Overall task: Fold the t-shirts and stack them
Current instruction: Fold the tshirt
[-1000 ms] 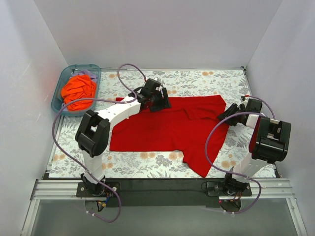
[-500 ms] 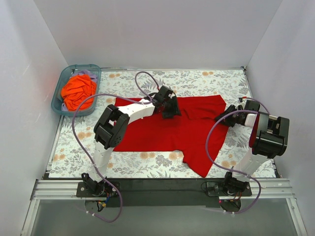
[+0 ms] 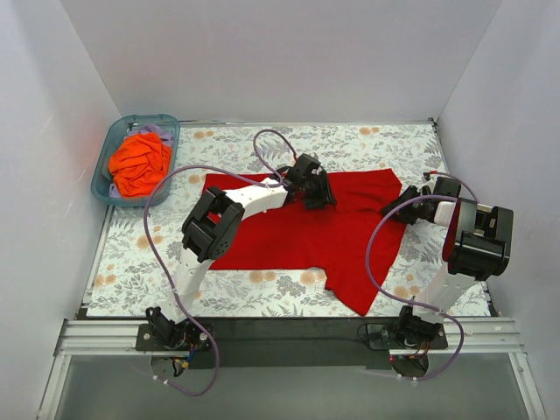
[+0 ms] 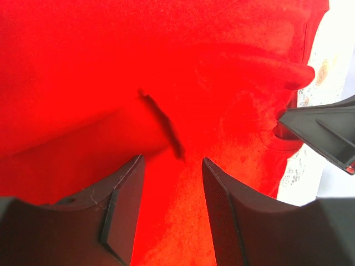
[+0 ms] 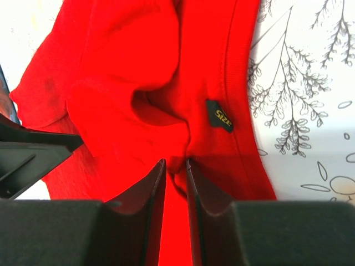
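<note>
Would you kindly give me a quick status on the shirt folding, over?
Left gripper open above red t-shirt. Right gripper pinching it at the neckline. Orange t-shirt bunched in teal bin. Nothing blocking.

Left pincer [image 4: 172,160] low, jaws apart; right pincer [image 5: 176,162] nearly closed
</note>
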### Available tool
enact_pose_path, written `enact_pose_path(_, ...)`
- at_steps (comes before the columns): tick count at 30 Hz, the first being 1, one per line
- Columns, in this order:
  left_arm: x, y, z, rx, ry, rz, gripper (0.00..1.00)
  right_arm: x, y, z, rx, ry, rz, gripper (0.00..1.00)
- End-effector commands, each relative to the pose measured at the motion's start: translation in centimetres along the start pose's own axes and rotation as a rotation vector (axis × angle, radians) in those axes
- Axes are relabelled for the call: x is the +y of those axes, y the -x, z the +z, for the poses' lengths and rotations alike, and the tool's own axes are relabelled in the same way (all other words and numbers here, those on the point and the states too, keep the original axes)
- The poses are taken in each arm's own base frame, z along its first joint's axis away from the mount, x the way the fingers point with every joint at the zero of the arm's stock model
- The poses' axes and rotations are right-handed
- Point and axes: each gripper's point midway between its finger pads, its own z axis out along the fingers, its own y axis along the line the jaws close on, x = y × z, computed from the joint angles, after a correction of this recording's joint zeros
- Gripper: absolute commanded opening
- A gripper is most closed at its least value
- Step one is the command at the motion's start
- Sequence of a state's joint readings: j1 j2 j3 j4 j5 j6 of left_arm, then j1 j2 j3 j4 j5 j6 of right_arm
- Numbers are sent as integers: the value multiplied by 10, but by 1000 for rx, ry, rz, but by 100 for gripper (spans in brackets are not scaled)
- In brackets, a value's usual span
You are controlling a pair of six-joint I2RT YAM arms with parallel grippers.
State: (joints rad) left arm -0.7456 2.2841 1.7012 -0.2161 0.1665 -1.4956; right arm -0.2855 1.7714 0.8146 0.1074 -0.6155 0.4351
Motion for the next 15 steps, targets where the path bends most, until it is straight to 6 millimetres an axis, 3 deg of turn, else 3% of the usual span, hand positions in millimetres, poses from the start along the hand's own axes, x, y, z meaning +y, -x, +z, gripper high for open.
enact_pose_path(1,-22,10,-4,-24,-52,8,44,12,17,-1,-38,23,-42,26)
enact_pose_path(15,-24,-1,5,4,-64,10,43,25,30,-10,-80,33,-63,26)
